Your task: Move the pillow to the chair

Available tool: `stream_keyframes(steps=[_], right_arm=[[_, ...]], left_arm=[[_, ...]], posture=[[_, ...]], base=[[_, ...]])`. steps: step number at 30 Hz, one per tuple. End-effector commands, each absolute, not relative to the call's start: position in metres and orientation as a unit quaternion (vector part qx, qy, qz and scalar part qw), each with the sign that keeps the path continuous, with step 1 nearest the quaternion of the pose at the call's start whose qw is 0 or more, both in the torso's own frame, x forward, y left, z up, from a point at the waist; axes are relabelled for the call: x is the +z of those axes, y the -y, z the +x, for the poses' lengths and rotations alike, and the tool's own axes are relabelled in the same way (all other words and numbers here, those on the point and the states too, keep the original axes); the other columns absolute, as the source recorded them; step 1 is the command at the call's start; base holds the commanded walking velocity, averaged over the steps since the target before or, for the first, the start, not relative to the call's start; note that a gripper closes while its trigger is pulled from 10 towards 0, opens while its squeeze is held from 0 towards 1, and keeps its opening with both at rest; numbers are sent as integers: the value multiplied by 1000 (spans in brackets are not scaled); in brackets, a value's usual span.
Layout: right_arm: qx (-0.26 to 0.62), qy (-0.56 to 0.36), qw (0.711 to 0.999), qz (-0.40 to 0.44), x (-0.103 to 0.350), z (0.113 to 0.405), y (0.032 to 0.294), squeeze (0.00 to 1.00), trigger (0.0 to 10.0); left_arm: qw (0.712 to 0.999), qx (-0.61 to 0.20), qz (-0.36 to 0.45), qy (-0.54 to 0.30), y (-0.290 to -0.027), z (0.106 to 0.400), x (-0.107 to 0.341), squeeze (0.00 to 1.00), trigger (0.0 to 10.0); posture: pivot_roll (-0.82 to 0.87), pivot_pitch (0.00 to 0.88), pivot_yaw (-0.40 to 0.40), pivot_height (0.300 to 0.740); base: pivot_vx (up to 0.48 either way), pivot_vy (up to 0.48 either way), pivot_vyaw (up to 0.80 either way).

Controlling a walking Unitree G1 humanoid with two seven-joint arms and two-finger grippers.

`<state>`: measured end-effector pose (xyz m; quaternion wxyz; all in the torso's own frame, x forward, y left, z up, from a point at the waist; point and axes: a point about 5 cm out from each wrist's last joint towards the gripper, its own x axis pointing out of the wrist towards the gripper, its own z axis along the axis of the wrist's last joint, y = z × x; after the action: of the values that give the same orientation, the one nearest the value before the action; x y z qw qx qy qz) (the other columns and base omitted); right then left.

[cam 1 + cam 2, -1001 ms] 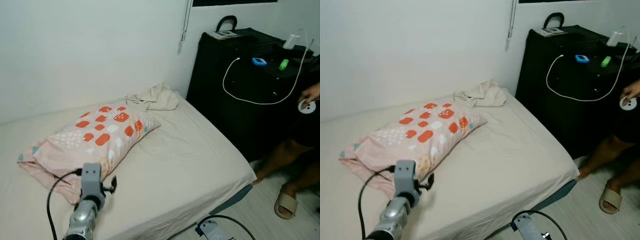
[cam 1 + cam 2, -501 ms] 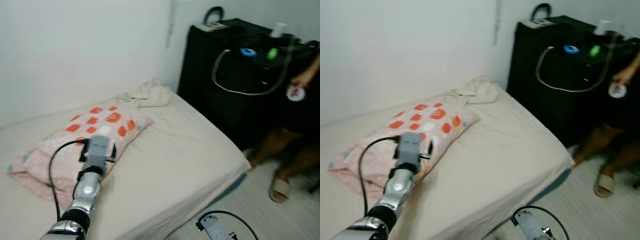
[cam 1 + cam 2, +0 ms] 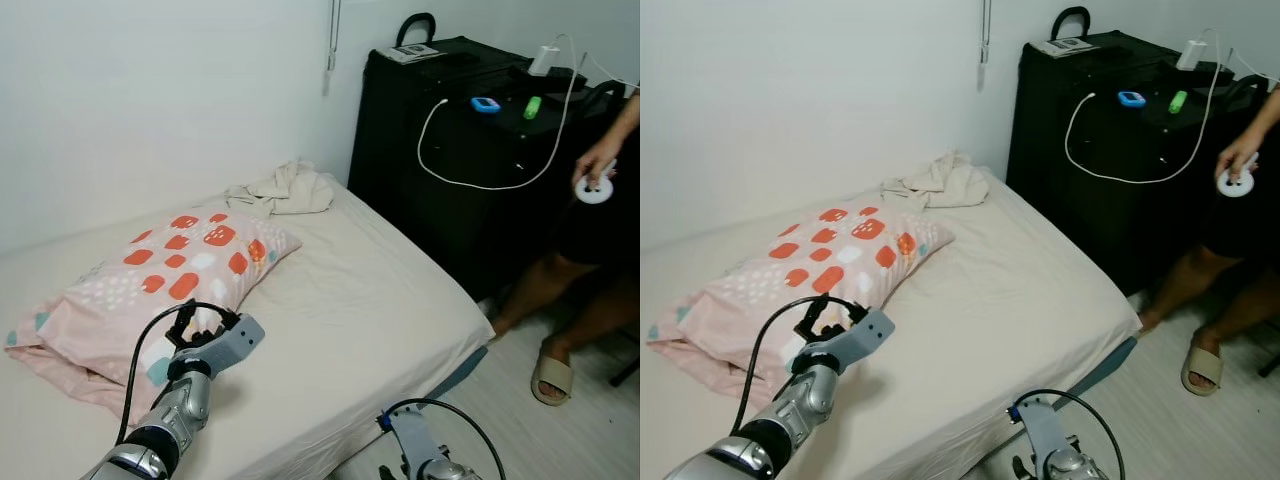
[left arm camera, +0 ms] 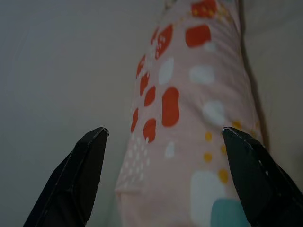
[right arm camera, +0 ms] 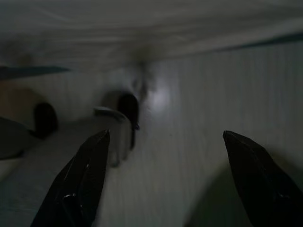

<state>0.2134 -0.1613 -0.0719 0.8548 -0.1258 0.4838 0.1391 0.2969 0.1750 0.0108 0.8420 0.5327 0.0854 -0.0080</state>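
A pink pillow (image 3: pixel 160 285) with red and white patches lies on the left half of the bed (image 3: pixel 380 300). My left gripper (image 3: pixel 200 322) hovers at the pillow's near side, open, its two black fingers spread with nothing between them. In the left wrist view the left gripper (image 4: pixel 164 130) looks along the pillow (image 4: pixel 189 118), which lies between and beyond the fingertips. My right arm (image 3: pixel 420 455) hangs low beside the bed's near corner. The right gripper (image 5: pixel 165 134) is open over the pale floor.
A crumpled beige cloth (image 3: pixel 280 190) lies at the bed's far end by the wall. A black cabinet (image 3: pixel 450 150) with a white cable and small items stands right of the bed. A person's hand (image 3: pixel 600 160), legs and sandal (image 3: pixel 550 375) are at the right edge.
The camera has shifted slightly. My left gripper has risen a little at the pillow's near side with its wrist turned.
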Motion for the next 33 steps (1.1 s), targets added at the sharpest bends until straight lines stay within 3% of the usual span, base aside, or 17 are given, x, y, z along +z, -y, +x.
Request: stream_keyframes(steps=[1, 13, 21, 27, 33], right_arm=[[146, -473, 862, -105, -68, 221, 154, 0, 10000], [167, -456, 870, -82, -59, 235, 139, 0, 10000], [173, -455, 870, -80, -59, 235, 136, 0, 10000], [168, -447, 875, -75, -58, 236, 136, 0, 10000], [170, -441, 878, -68, -57, 237, 134, 0, 10000]], left_arm=[[822, -9, 559, -105, -184, 291, 5, 0, 10000], [844, 10, 509, -167, -190, 282, -7, 0, 10000], [888, 1, 413, -201, -178, 276, -15, 0, 10000], [894, -5, 416, -168, -172, 281, -9, 0, 10000], [897, 4, 437, -64, -158, 300, 17, 0, 10000]], posture=[[-64, 49, -14, 711], [-60, 61, -21, 656], [-64, 68, -19, 616], [-66, 71, -16, 606], [-66, 78, -11, 606]], base=[[0, 0, 0], [0, 0, 0], [0, 0, 0], [0, 0, 0], [0, 0, 0]])
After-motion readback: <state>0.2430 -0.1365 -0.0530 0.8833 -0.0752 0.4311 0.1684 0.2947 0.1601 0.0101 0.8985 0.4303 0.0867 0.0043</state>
